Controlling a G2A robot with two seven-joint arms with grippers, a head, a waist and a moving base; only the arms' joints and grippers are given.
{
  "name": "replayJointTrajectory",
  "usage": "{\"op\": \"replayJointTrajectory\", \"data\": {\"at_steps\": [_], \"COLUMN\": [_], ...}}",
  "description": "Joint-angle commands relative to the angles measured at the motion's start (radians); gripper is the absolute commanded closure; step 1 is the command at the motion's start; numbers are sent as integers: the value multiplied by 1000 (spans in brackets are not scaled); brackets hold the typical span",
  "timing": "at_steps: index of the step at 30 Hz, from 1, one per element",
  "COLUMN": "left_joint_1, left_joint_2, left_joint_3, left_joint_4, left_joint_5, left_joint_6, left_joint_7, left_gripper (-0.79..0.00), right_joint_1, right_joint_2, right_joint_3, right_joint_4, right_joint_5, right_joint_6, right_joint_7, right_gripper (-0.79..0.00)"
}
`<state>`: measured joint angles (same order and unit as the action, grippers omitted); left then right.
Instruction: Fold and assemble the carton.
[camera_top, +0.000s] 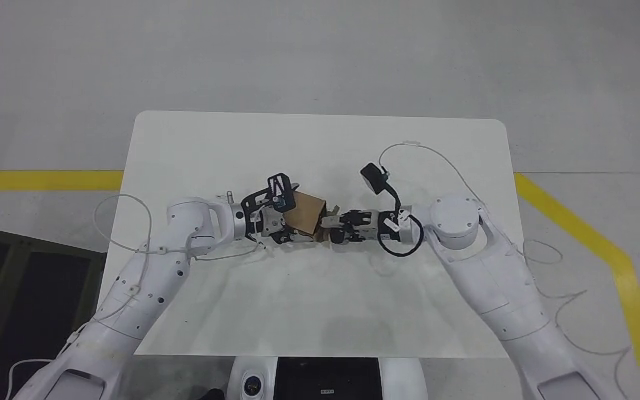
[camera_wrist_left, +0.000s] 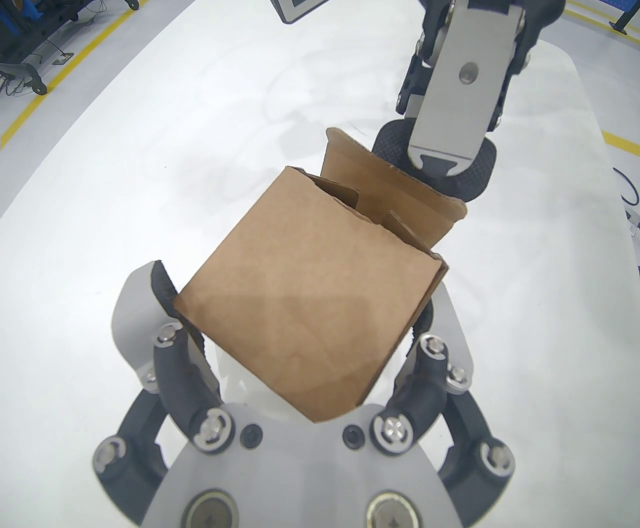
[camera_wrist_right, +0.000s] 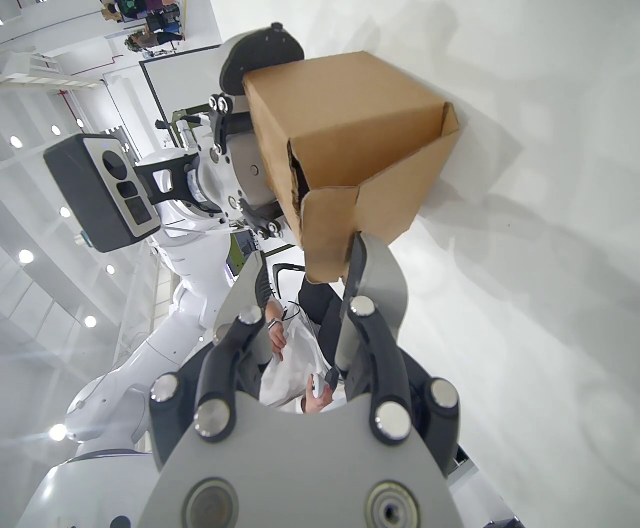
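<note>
A small brown carton (camera_top: 309, 212) is held above the middle of the white table (camera_top: 330, 150). My left gripper (camera_top: 283, 228) is wide open around it, one finger on each side, as the left wrist view shows with the carton (camera_wrist_left: 310, 310) filling the gap between the fingers (camera_wrist_left: 150, 295). The far end of the carton is open and one flap (camera_wrist_left: 390, 200) sticks out. My right gripper (camera_top: 334, 228) faces that end from the other side. In the right wrist view it (camera_wrist_right: 307, 265) is open, one fingertip (camera_wrist_right: 362, 250) touching the flap (camera_wrist_right: 330, 225), the other standing apart.
A thin white cable (camera_top: 440, 160) lies on the table's back right part. Bare tabletop surrounds both arms. Yellow floor tape (camera_top: 60, 180) runs beyond the table's left and right edges.
</note>
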<state>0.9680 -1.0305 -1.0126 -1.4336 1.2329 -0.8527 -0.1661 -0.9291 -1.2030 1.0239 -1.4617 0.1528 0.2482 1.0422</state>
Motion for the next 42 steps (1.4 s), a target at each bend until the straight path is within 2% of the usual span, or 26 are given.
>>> {"op": "replayJointTrajectory", "data": {"at_steps": [1,7,9,15,30,35,38,42], "left_joint_1": [0,1,1,0,-1,1,2,3], "left_joint_2": [0,0,-1,-2,-4,-4,-4,-4], "left_joint_3": [-1,-1,-1,0,-1,-1,-2,-2], "left_joint_4": [-1,-1,0,3,3,1,2,1], "left_joint_5": [1,2,3,1,4,6,5,6], "left_joint_6": [-2,-7,-8,-10,-11,-12,-12,-12], "left_joint_7": [-1,-6,-7,-11,-14,-15,-16,-19], "left_gripper": [-785,-785,-785,-785,-785,-785,-785,-785], "right_joint_1": [4,15,16,17,13,14,17,20], "right_joint_2": [-4,-9,-9,-9,-9,-10,-11,-10], "right_joint_3": [-3,-10,-11,-14,-13,-15,-18,-23], "right_joint_4": [11,29,34,52,70,79,84,90], "right_joint_5": [26,52,54,59,86,102,103,92], "right_joint_6": [-13,-32,-33,-27,-27,-35,-33,-24], "right_joint_7": [-17,-41,-45,-53,-75,-76,-74,-76], "right_gripper": [-329,-317,-271,-234,-222,-194,-123,-108]}}
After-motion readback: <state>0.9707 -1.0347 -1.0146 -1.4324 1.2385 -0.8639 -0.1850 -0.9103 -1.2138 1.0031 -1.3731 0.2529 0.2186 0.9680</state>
